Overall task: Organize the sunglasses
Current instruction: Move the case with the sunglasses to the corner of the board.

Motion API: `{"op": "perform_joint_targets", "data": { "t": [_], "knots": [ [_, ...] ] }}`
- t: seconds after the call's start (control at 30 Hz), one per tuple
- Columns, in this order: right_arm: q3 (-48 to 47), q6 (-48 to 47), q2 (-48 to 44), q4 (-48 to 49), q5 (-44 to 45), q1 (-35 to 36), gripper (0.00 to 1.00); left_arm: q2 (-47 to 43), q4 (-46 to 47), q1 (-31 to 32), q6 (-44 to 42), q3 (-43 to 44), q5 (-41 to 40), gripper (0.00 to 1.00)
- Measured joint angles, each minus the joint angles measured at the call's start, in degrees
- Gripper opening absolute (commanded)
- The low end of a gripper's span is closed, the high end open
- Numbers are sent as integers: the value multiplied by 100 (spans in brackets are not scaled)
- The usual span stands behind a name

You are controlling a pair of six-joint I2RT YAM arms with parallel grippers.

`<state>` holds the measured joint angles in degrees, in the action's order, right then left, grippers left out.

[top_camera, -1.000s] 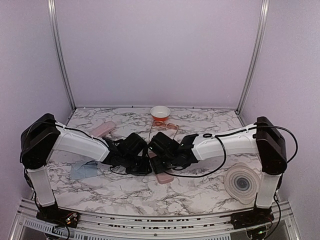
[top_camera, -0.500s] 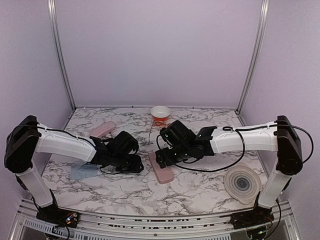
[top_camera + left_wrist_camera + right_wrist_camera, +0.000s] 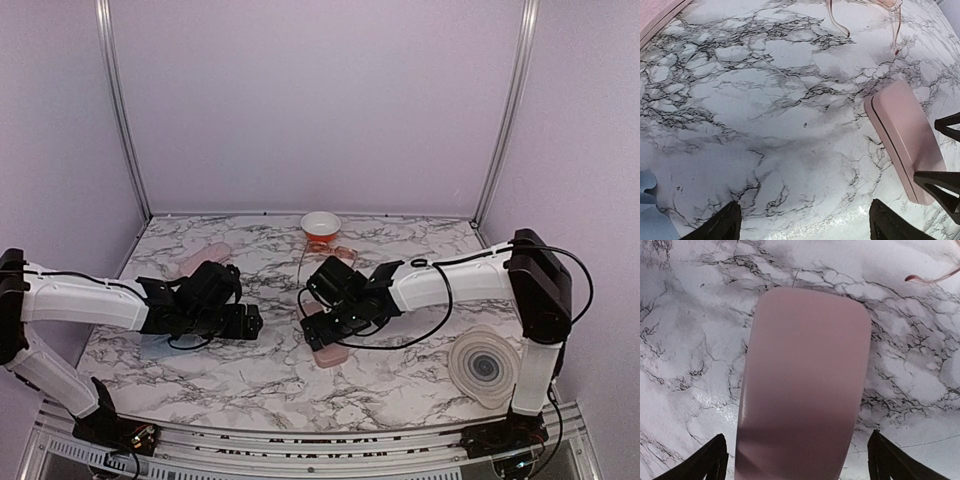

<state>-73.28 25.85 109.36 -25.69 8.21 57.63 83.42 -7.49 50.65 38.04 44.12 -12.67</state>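
Left hand [image 3: 256,320] farther left, apart from closed pink case [image 3: 805,380].

Marble-patterned table [image 3: 420,250]. White-and-orange bowl [image 3: 320,226] at 12 o'clock, near the back edge. Pink oblong case [image 3: 329,352], shut, lies flat just below centre. Second pink case [image 3: 205,257] at 10 o'clock, well apart from the first. Pale ridged round disc [image 3: 484,368] at 4 o'clock. Light blue cloth [image 3: 652,220]: only a corner shows, at 7 o'clock in the left wrist view.
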Motion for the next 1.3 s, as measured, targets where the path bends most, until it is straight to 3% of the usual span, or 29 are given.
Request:
{"op": "perform_joint_targets", "data": {
  "t": [0.33, 0.6, 0.93, 1.13, 1.3],
  "knots": [
    [-293, -13, 317, -179, 39, 24, 84, -483, 170, -13, -129, -852, -551, 90],
    [-791, -2, 688, -560, 586, 232, 74, -533, 466, -42, -214, -931, -586, 90],
    [-942, 39, 723, -920, 1027, 262, 73, -525, 647, -42, -260, -992, -584, 90],
    [-610, -28, 302, -1010, 1172, -13, 73, -525, 693, -42, -273, -1051, -581, 90],
    [63, -105, -420, -962, 1231, -715, 73, -525, 723, -44, -275, -1051, -581, 90]
  ]
}}
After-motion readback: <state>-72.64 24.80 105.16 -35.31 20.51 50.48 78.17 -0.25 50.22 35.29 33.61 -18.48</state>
